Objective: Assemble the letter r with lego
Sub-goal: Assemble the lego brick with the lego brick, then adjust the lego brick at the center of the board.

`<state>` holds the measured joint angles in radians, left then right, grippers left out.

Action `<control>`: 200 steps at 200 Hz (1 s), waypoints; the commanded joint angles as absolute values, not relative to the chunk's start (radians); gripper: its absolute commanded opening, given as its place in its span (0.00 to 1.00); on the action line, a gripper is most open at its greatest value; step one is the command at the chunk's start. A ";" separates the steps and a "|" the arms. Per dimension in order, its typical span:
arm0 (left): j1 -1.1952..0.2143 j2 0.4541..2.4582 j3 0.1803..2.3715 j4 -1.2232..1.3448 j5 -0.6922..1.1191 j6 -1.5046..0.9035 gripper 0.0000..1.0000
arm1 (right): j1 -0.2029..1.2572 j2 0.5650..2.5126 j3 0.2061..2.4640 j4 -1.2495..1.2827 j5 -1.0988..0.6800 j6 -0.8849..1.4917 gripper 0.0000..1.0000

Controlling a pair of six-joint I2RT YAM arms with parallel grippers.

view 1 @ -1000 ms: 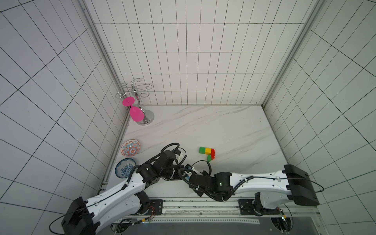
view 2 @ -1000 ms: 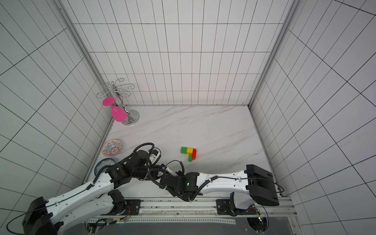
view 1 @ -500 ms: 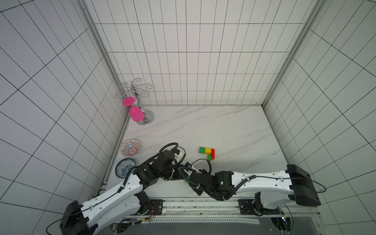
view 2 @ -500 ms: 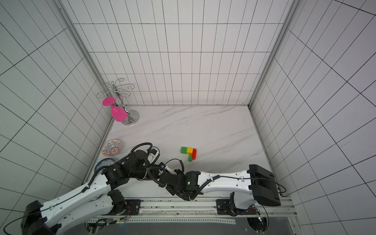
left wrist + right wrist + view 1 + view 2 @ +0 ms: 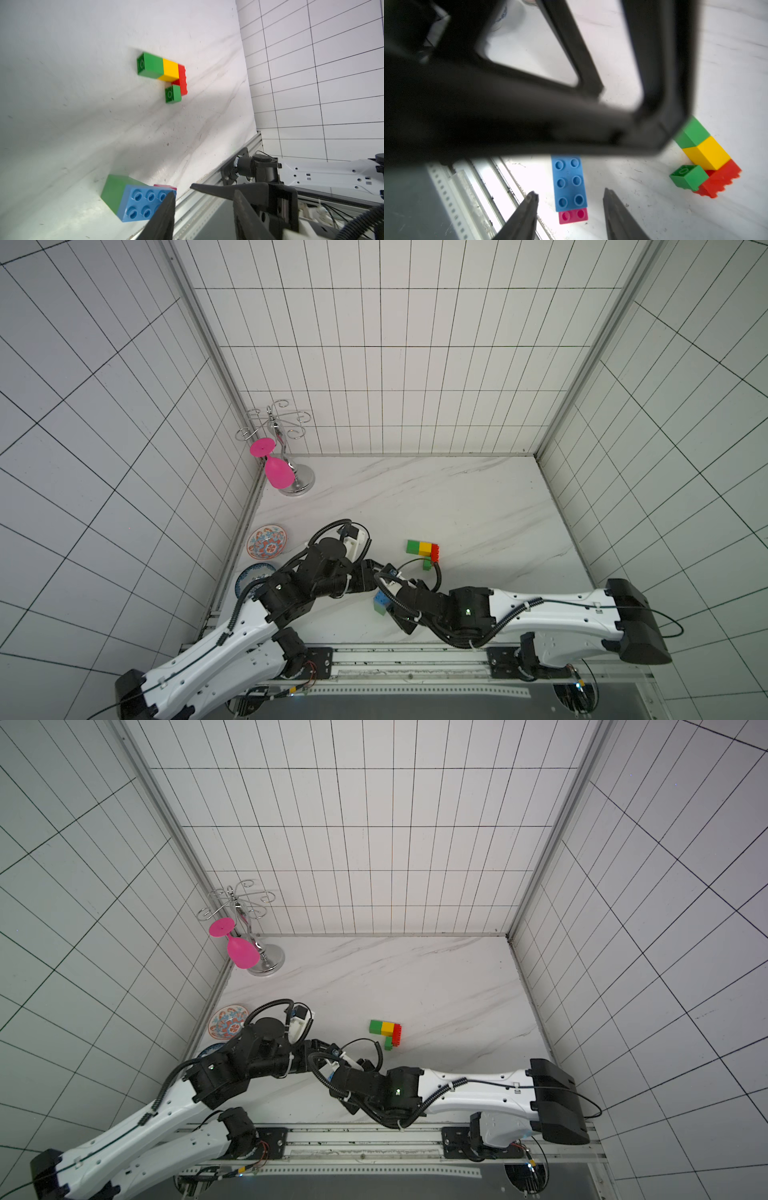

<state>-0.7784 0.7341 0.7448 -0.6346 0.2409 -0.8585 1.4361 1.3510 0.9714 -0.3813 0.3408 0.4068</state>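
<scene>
In both top views a joined piece lies flat near the middle of the table (image 5: 457,497): a green brick (image 5: 413,546), yellow brick (image 5: 424,548) and red brick (image 5: 434,552) in a row, with a green cube (image 5: 427,564) touching the red one on the near side. The left arm (image 5: 249,626) and right arm (image 5: 540,614) meet near the front edge, and in a top view a blue brick (image 5: 381,598) shows just beside their wrists. A pink glass (image 5: 279,475) hangs on a rack (image 5: 274,423) in the far left corner, and a red plate (image 5: 267,541) and a blue plate (image 5: 253,578) lie by the left wall. In the left wrist view the left gripper (image 5: 203,193) has its jaws spread with no brick between them. One fingertip (image 5: 169,199) overlaps the blue brick's corner, and I cannot tell whether it touches. That brick sits on a green block (image 5: 115,192) near the rail (image 5: 247,145), with a pink brick (image 5: 165,186) peeking from behind it. In the right wrist view the right gripper (image 5: 570,193) is spread on either side of the blue brick, with a gap on each side. The pink brick sits at the brick's near end, and the joined piece lies well apart.
</scene>
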 commanded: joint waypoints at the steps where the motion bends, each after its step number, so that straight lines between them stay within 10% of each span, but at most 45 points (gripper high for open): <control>1: -0.729 0.666 0.849 -0.816 0.027 -0.733 0.53 | 1.427 1.374 1.009 -0.432 0.275 0.365 0.52; 200: -0.618 0.511 0.831 -1.065 0.009 -0.633 0.62 | 1.311 1.577 1.132 -0.520 0.108 0.319 0.48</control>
